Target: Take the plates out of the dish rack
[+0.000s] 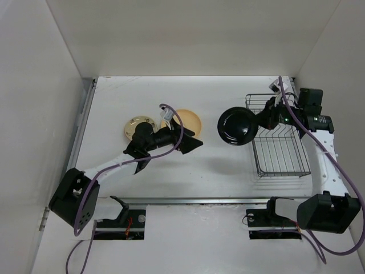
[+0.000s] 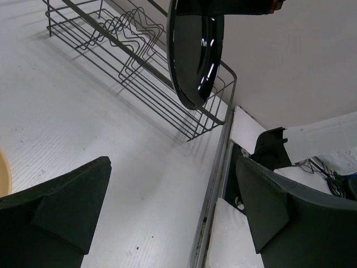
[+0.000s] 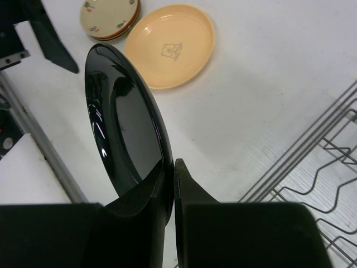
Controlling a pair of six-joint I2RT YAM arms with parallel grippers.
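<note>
1. The right pincer (image 3: 173,167) is pressed together on the rim of a black plate (image 3: 122,128), one finger on each face.
2. The black plate is held tilted, glossy hollow side towards the left arm. In the top view it sits just off the left side of the rack (image 1: 279,142), between the rack and the peach plate (image 1: 185,121). It looks lifted off the table (image 1: 228,171).
3. The rack lies on the right part of the table, its long side running away from the arm bases. The right wrist reaches over its far left corner.
4. The left pincer (image 1: 191,142) is spread wide with nothing between its fingers (image 2: 61,206). It hangs over the table near the middle, at the near right edge of the peach plate, and points towards the black plate and the rack.
5. The peach plate lies flat, face up, with a small bear print in its middle.
6. Just to its left is a stack of cream plates (image 3: 109,17), also flat. The top one carries small red and green marks. From above, the left arm's wrist covers part of the stack.
7. Both the peach plate and the cream plates are well apart from the rack.
</note>
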